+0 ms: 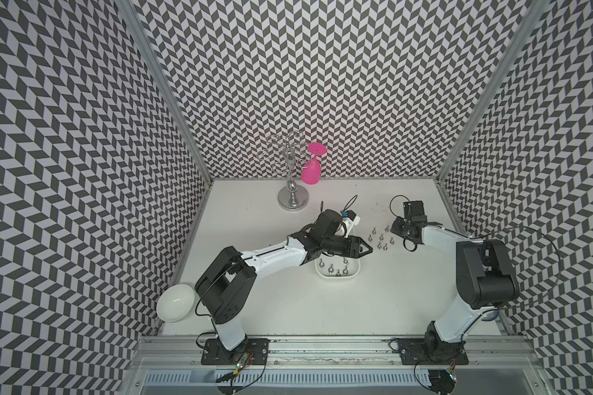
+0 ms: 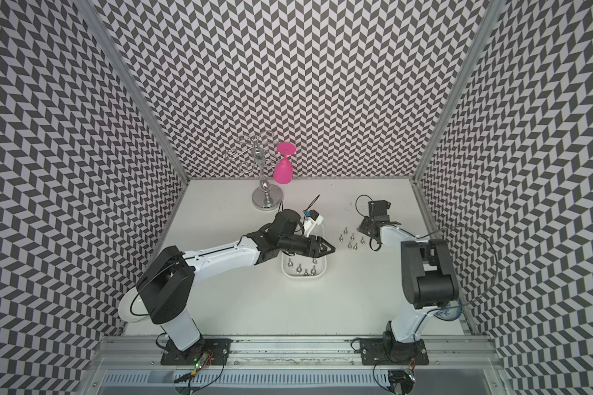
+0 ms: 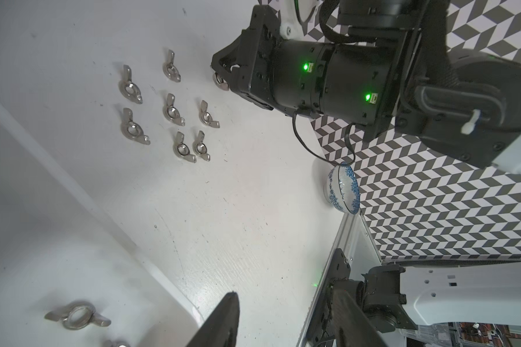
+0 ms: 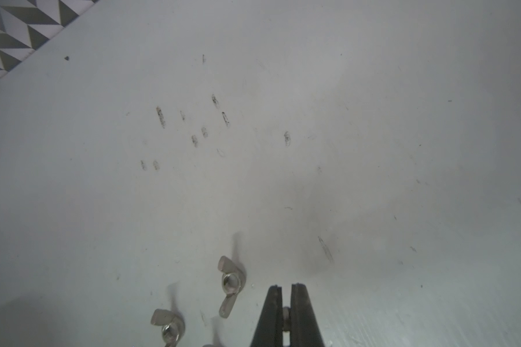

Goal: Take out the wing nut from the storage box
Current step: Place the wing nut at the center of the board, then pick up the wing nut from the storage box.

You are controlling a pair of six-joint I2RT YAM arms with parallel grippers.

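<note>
Nuts [image 1: 381, 236]: seven loose, five in box [image 1: 336, 278] (right hand [image 4: 286, 289] pinches another), left hand [image 1: 370, 247] ajar.

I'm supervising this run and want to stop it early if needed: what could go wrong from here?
The right gripper holds a wing nut in shut jaws close to the loose nuts on the table; setting it down may scatter them. The left gripper hangs near the storage box rim and could clip it descending.

Chrome rack [image 1: 292, 196] at back wall, pink glass [image 1: 311, 169] inverted beside it. White bowl [image 1: 176, 302] at left edge. Blue bowl [image 3: 343, 192] against right wall.
</note>
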